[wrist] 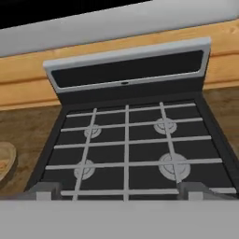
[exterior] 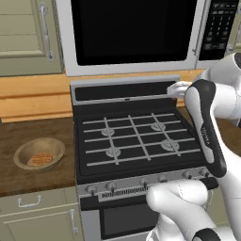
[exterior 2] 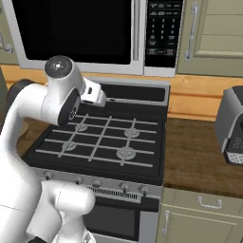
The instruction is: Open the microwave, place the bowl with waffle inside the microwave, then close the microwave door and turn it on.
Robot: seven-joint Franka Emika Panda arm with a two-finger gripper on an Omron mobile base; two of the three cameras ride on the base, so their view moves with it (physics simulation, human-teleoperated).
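The white arm's gripper (wrist: 119, 193) hung wide and empty above the black gas stove (exterior: 136, 141), needing next to reach the shut silver-grey microwave door (exterior: 132, 33).

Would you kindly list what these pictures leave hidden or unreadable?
- Microwave interior: dark door glass hides it, both base views.
- Keypad labels: too small, right base view.
- Bowl: cut by the left edge, hand view.
- Tool: arm covers it, left base view.
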